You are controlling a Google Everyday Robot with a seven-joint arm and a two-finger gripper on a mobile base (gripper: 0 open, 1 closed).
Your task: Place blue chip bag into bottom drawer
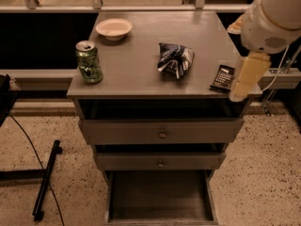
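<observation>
Speckled stone flooring surrounds a grey cabinet whose flat top (pixel 136 74) carries four things. A pale shallow bowl (pixel 114 28) sits at the far left and a green drink can (pixel 89 61) stands upright at the near left. The crumpled dark blue foil chip bag with white patches (pixel 175 59) lies about mid-top, and a flat black rectangular packet (pixel 223 77) rests near the right edge.

The wide, shallow grey bottom drawer (pixel 160 199) is already pulled out toward the near side below the two knobbed drawers, and nothing lies in it.

The robot's cream-coloured gripper (pixel 245 78) hangs at the cabinet's right edge, just beside the black packet and apart from the bag. Whether it is open or closed cannot be told from this angle, and nothing is seen in it.

The task looks to be at its start: the bag is untouched and the reach toward it is the step in hand. The next move calls for travelling left over the top, passing the black packet without nudging it. The gripper must then come down on the bag's crumpled body for a firm hold.
</observation>
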